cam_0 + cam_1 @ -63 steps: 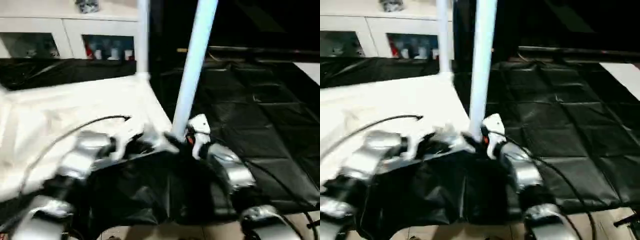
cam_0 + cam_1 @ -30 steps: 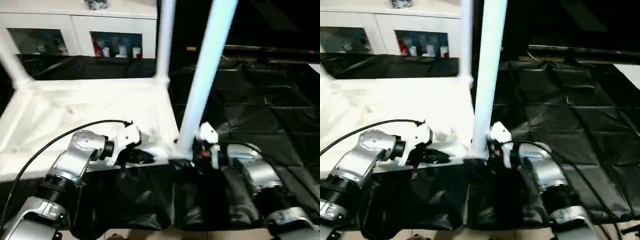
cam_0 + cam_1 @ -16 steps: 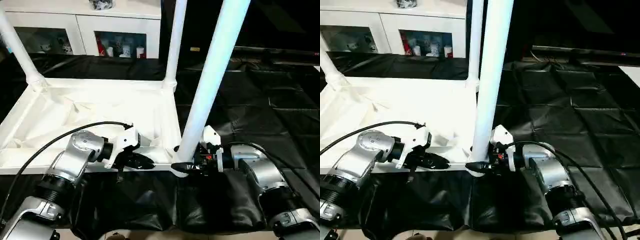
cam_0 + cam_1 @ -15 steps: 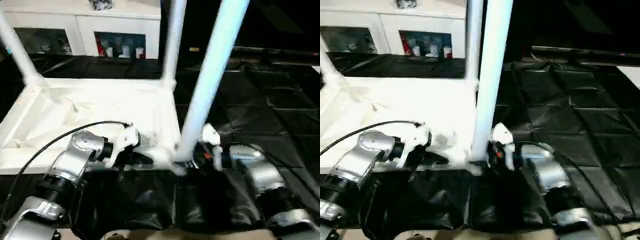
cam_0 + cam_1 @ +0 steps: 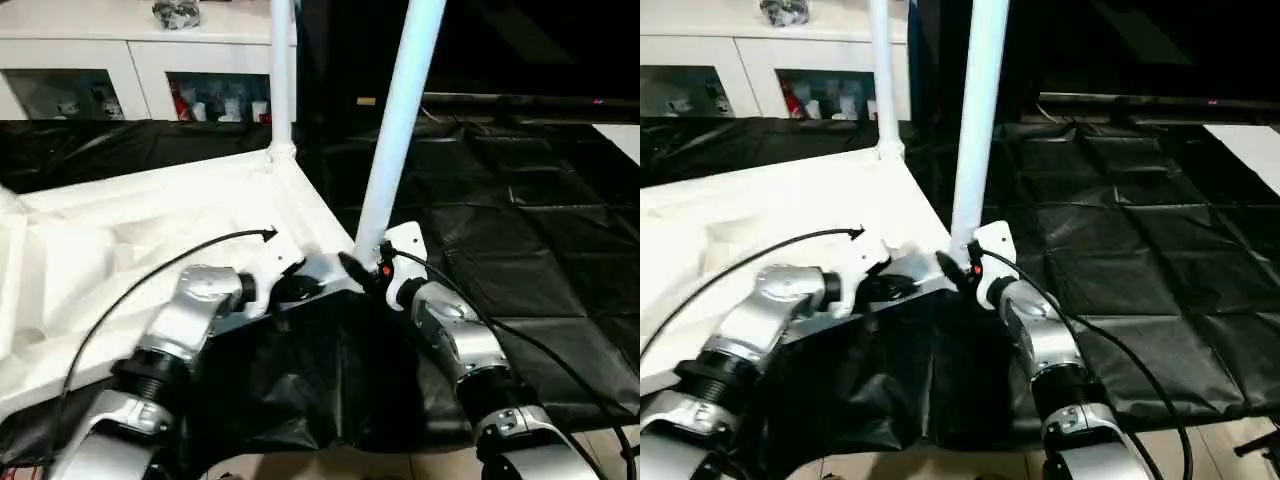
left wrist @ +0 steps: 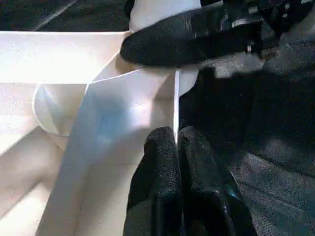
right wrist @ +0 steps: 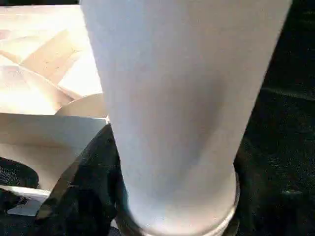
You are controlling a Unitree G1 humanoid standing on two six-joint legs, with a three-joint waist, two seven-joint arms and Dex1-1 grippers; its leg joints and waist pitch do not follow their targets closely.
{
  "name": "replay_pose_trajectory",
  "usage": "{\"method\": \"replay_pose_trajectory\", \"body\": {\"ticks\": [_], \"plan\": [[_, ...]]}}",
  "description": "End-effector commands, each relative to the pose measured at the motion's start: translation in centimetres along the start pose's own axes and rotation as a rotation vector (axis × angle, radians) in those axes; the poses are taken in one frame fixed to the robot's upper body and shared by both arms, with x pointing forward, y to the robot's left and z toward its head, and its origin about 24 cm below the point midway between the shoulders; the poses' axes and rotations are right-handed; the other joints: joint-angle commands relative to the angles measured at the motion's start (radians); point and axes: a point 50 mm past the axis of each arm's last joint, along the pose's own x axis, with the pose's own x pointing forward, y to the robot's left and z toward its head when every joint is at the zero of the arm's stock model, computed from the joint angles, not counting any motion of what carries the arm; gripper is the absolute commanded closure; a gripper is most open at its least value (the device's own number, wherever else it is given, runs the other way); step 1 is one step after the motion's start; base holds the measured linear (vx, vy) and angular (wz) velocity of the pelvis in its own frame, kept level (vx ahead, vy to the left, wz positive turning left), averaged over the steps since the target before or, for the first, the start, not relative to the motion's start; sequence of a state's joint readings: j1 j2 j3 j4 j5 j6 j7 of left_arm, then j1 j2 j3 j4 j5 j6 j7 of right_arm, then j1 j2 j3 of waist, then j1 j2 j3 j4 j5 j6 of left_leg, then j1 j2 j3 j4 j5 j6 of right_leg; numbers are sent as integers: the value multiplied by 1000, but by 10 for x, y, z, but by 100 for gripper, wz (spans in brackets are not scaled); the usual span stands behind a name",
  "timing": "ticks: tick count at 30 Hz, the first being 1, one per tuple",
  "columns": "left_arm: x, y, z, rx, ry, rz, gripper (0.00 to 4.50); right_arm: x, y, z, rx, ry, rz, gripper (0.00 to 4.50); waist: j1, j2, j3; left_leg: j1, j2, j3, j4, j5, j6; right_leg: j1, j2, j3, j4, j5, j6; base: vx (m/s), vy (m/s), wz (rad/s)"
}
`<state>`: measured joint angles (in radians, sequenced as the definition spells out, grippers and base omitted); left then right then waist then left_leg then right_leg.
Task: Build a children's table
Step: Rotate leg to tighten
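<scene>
Your left gripper (image 6: 177, 147) has its fingers pinched shut on the thin rim of the upturned white plastic tabletop (image 5: 150, 240) on the black sheet (image 5: 520, 250), while your right gripper (image 5: 362, 275) clasps the base of the near white tubular leg (image 5: 400, 120) at its corner socket.

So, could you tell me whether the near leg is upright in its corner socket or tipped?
Upright. The near leg stands upright as it rises from the tabletop corner, beside the right gripper; the far leg stands straight.

The white plastic rectangular tabletop (image 5: 130, 240) lies underside up, ribs showing. Two long white tapered tubular legs (image 5: 400, 120) stand upright in its corner sockets, the nearer one just beyond the right claw (image 5: 362, 272).
</scene>
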<state>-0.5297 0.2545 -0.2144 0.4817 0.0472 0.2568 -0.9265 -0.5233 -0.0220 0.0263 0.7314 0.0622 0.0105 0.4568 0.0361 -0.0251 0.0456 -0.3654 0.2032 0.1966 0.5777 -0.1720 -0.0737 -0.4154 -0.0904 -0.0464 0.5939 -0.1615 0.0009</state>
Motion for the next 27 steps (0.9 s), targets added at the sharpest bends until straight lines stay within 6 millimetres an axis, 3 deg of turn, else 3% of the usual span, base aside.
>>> {"method": "replay_pose_trajectory", "body": {"ticks": [1,3,7,12,17,22,23,24,27], "plan": [[24,-24,32,54,-127,-112,450,14,45,-10,-6,53,201,91,1,6,-52,13,19,-20,-76,-399,-5,27,-41,26,-96,-490,-122,0,0,0],[22,-23,31,62,-121,-120,450,12,44,-8,-47,48,237,67,1,6,-53,11,20,-20,-78,-388,-3,29,-41,27,-93,-467,-128,0,0,0],[14,-21,26,80,-105,-156,450,4,41,-5,-89,40,360,67,3,5,-55,9,21,-17,-76,-369,9,34,-40,29,-88,-414,-144,0,0,0],[-4,-20,16,114,-77,-258,450,-16,34,-2,-149,45,586,67,10,4,-60,6,23,-15,-74,-316,35,45,-41,29,-77,-324,-178,0,0,0],[-23,-14,8,169,-32,-325,450,-37,18,-1,-199,89,733,67,16,8,-60,6,28,-9,-71,-269,54,46,-37,29,-62,-206,-230,0,0,0],[-33,-7,5,174,-9,-350,450,-48,10,0,-199,133,813,81,33,8,-57,11,31,-6,-72,-293,37,46,-38,29,-63,-252,-227,0,0,0],[-36,-6,4,174,-4,-365,450,-52,9,0,-196,146,839,91,32,-5,-57,12,32,-4,-72,-295,38,44,-37,29,-65,-264,-223,0,0,0],[-37,-6,4,173,-3,-368,450,-52,9,0,-195,147,842,98,38,1,-57,12,31,-6,-71,-291,35,45,-41,30,-64,-280,-218,0,0,0],[-40,-6,4,172,-2,-392,450,-54,7,1,-189,159,865,109,42,0,-57,13,32,-6,-72,-297,27,41,-42,31,-67,-307,-208,0,0,0]]}}
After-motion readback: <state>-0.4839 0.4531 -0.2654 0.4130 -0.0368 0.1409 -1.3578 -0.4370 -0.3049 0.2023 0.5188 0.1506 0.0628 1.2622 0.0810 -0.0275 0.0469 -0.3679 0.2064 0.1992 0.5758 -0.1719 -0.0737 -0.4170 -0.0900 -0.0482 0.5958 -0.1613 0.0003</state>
